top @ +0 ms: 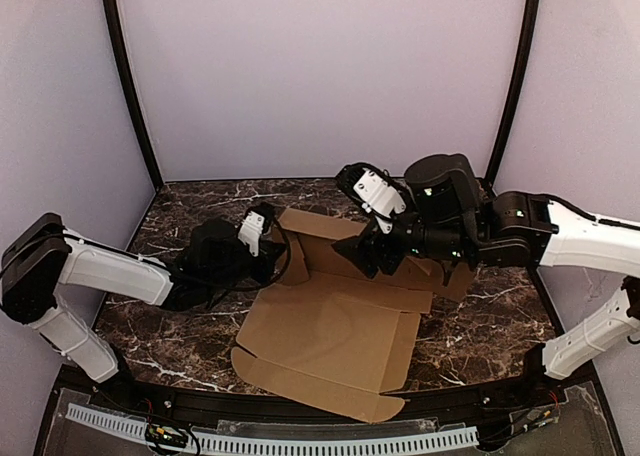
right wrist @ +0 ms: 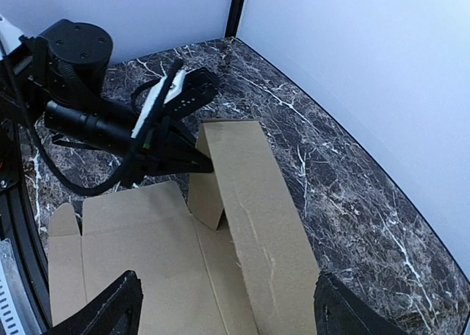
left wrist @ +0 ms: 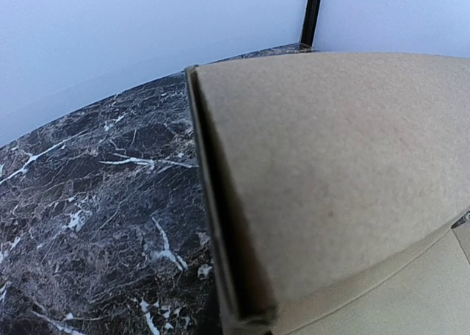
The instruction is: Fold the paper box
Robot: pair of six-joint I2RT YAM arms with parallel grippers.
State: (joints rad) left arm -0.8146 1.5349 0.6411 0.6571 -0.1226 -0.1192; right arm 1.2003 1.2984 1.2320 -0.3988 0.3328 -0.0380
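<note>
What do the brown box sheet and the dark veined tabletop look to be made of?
The brown paper box sheet looks like plain unprinted cardboard, matte and slightly fibrous; its cut edge shows some thickness. The dark veined tabletop is marble-patterned, black with white veins and a slight sheen; whether it is real stone or a printed laminate, I cannot tell.

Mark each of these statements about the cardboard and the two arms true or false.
1. The left jaws are shut on a raised flap of the paper box. True.
2. The right jaws are clamped on the box. False: they stand open above it, holding nothing.
3. The table is plain white. False: it is dark marble with white veins.
4. Most of the box lies flat and unfolded on the table. True.
</note>
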